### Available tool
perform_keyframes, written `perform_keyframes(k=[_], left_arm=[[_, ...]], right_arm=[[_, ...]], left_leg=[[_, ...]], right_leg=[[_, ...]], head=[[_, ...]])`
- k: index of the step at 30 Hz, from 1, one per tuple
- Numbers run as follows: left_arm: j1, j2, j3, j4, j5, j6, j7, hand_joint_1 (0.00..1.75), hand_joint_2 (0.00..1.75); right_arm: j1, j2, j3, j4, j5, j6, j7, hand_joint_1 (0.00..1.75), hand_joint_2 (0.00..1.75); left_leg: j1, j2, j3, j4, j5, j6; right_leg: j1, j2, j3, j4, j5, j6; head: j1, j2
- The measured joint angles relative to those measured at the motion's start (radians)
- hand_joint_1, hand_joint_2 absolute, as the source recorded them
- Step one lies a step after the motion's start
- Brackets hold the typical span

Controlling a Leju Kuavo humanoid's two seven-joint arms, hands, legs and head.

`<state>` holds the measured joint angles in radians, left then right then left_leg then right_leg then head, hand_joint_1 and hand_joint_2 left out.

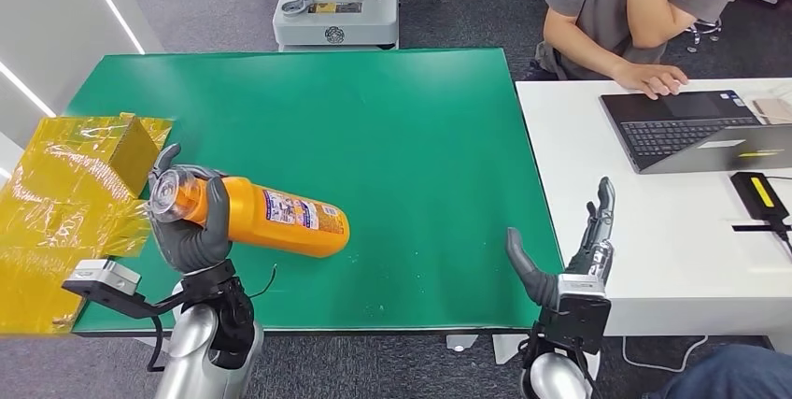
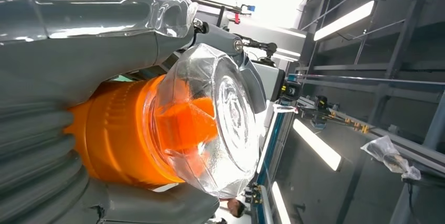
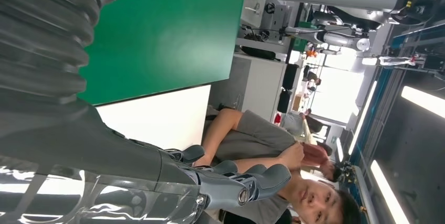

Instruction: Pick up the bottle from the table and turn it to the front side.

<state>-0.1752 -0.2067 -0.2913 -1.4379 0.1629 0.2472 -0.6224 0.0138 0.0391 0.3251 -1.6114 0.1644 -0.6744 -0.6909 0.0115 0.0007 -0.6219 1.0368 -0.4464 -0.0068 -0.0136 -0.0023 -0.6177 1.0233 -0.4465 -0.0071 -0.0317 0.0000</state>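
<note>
1. Where the green table top (image 1: 374,137) nears its left front corner, the orange plastic bottle with a clear faceted cap and a printed label (image 1: 271,217) is held; its long axis runs roughly level, cap end toward the robot's left and slightly raised, base end toward the table's middle. Whether the base touches the table surface cannot be told.
2. Label: a multicoloured printed panel faces upward and toward the head camera; whether this counts as the front side cannot be read at this size.
3. Left hand (image 1: 191,221): grey fingers wrapped around the bottle's neck and shoulder just behind the cap, thumb across the body. In the left wrist view the cap (image 2: 210,119) projects past the closed fingers, end-on to the camera.
4. Step in hand, judged: the pick-up is made and the turning is under way or about to begin.
5. Next move, judged: a roll of the wrist about the bottle's long axis, or a tilt to upright, with the grasp kept firm near the cap, since the heavier base end overhangs.
6. Right hand (image 1: 570,249): empty, fingers spread and pointing up, at the seam between the green table and the white desk (image 1: 654,259).
7. Surroundings: crumpled yellow film wrapping over a box (image 1: 75,184) just beside the left hand; an open laptop (image 1: 696,128) on the white desk; a seated person in a grey shirt (image 1: 635,7) with one hand on the keyboard.
</note>
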Motion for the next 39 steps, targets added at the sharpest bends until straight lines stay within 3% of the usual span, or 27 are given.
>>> perform_keyframes(k=[6,11,17,21,25,31,35,39], left_arm=[[0.002,0.005,0.005,-0.01,-0.031,0.03,-0.005,1.75,1.75],[0.003,0.042,0.023,-0.06,-0.232,0.154,0.014,1.75,1.75],[-0.024,0.168,0.073,-0.103,-0.553,0.273,0.08,1.75,1.75],[-0.086,0.272,0.095,-0.088,-0.739,0.288,0.152,1.75,1.75],[-0.182,0.362,0.097,-0.01,-0.928,0.282,0.242,1.75,1.75],[-0.327,0.459,0.083,0.153,-1.23,0.258,0.348,1.75,1.75],[-0.432,0.521,0.031,0.302,-1.377,0.209,0.362,1.75,1.75],[-0.525,0.541,-0.064,0.505,-1.482,0.158,0.347,1.75,1.75]], right_arm=[[0.006,0.001,-0.004,-0.005,-0.013,0.0,0.002,0.0,1.75],[0.027,0.001,-0.002,-0.02,-0.037,0.0,-0.002,0.0,1.75],[0.072,0.004,0.006,-0.052,-0.031,0.0,0.001,0.0,1.75],[0.104,0.004,0.0,-0.068,-0.049,0.0,0.006,0.0,1.75],[0.125,0.01,-0.007,-0.09,-0.041,0.001,0.018,0.0,1.75],[0.144,0.021,-0.009,-0.098,-0.043,0.001,0.024,0.0,1.75],[0.149,0.022,-0.009,-0.097,-0.059,0.004,0.015,0.0,1.75],[0.149,0.024,-0.009,-0.094,-0.067,0.015,0.005,0.0,1.75]], left_leg=[[0.0,0.0,0.0,0.0,0.0,0.0],[0.0,0.0,0.0,0.0,0.0,0.0],[0.001,0.0,0.001,-0.001,0.0,-0.001],[0.001,0.0,0.001,-0.001,0.001,-0.001],[0.001,0.001,0.001,-0.001,0.001,-0.002],[0.001,0.001,0.001,0.0,0.002,-0.002],[0.001,0.001,0.002,0.0,0.003,-0.003],[0.001,0.001,0.001,0.0,0.003,-0.003]], right_leg=[[0.0,0.0,0.0,0.0,0.0,0.0],[0.0,0.0,0.0,0.0,0.0,0.0],[0.001,0.0,0.0,0.001,-0.001,-0.001],[0.001,0.0,0.0,0.001,-0.001,-0.001],[0.001,0.001,0.0,0.001,0.0,-0.002],[0.001,0.001,-0.001,0.001,0.0,-0.002],[0.001,0.002,-0.001,0.001,0.0,-0.002],[0.001,0.002,-0.001,0.001,0.0,-0.002]], head=[[0.0,0.0],[0.0,0.0],[0.0,0.0],[0.0,0.0],[0.0,0.0],[0.0,0.0],[0.0,0.0],[0.0,0.0]])
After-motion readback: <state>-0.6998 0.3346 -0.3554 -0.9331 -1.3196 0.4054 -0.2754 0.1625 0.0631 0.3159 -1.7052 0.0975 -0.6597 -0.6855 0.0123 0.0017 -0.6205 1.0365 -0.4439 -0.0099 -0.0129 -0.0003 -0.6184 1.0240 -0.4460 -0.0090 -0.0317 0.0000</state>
